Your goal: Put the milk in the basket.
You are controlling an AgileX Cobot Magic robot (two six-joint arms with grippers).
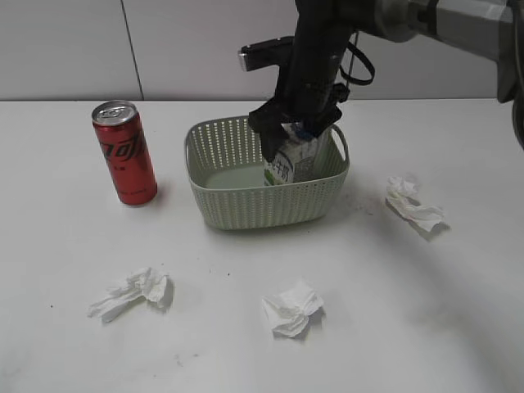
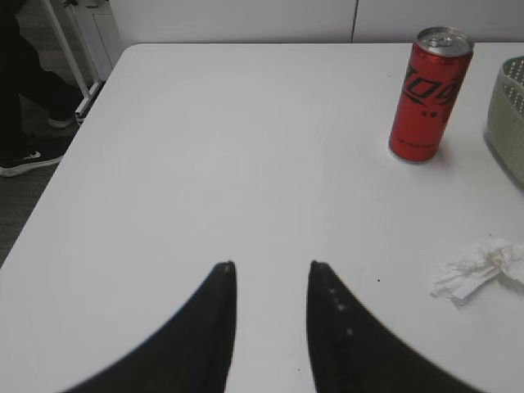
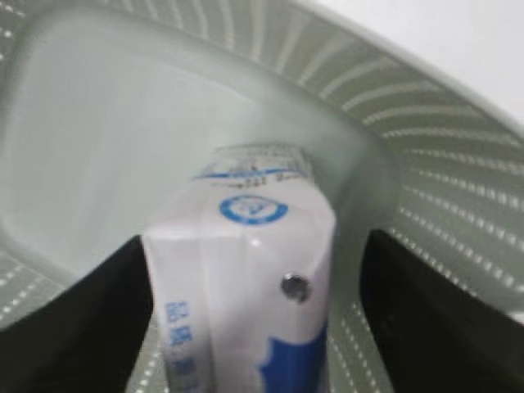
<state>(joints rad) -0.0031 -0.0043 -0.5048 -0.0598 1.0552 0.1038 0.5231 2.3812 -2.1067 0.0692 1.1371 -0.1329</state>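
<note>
The milk (image 1: 291, 164), a small white carton with blue print, stands inside the pale green perforated basket (image 1: 262, 205) in its right part. My right gripper (image 1: 296, 127) reaches down into the basket over the carton. In the right wrist view the milk (image 3: 246, 270) lies between the fingers of the right gripper (image 3: 258, 241); the left finger is against it, and a gap with the basket wall (image 3: 426, 164) showing separates it from the right finger. My left gripper (image 2: 270, 266) is open and empty over bare table at the left, outside the exterior view.
A red soda can (image 1: 124, 153) stands left of the basket, and it shows in the left wrist view (image 2: 428, 94) beside the basket's edge (image 2: 508, 115). Crumpled tissues lie at front left (image 1: 131, 293), front middle (image 1: 292, 309) and right (image 1: 412, 205).
</note>
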